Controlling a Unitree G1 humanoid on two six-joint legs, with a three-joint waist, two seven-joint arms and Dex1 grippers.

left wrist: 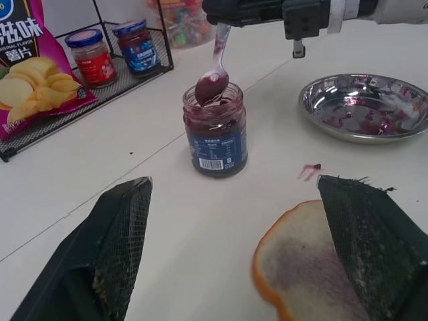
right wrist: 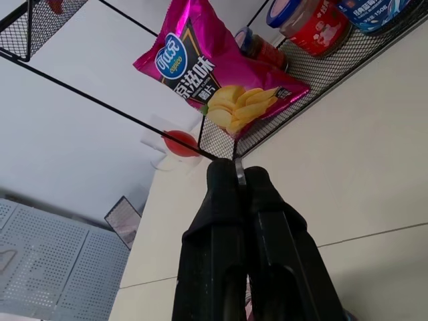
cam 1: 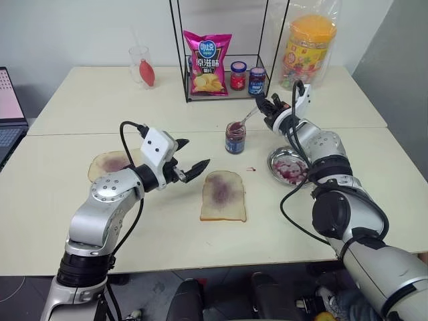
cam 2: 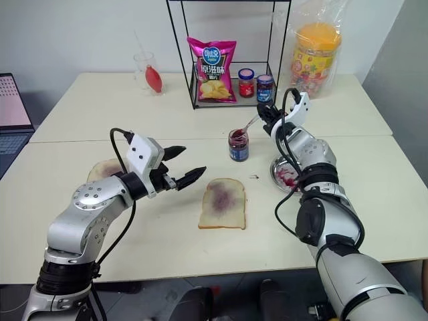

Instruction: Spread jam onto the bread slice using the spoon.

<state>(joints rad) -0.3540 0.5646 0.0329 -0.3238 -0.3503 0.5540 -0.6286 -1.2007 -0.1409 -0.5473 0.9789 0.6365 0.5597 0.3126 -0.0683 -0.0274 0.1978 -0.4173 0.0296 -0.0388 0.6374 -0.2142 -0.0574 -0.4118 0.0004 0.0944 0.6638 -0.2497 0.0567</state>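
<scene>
A small clear jar of dark purple jam [cam 1: 235, 138] stands open at the table's middle. My right gripper [cam 1: 262, 107] is shut on the handle of a slim silver spoon [left wrist: 215, 70]. The spoon's bowl, loaded with jam, sits at the jar's mouth. The bread slice [cam 1: 223, 195], with a purple patch in its middle, lies in front of the jar. My left gripper [cam 1: 194, 152] hovers open just left of the slice, holding nothing. In the right wrist view the black fingers [right wrist: 224, 200] pinch the spoon's handle [right wrist: 239, 170].
A round steel dish [cam 1: 277, 159] smeared with jam sits right of the slice. A second slice [cam 1: 110, 164] lies at the far left. A wire rack [cam 1: 189, 73] at the back holds a chip bag and two lidded jars. A jam drip [cam 1: 252, 169] marks the table.
</scene>
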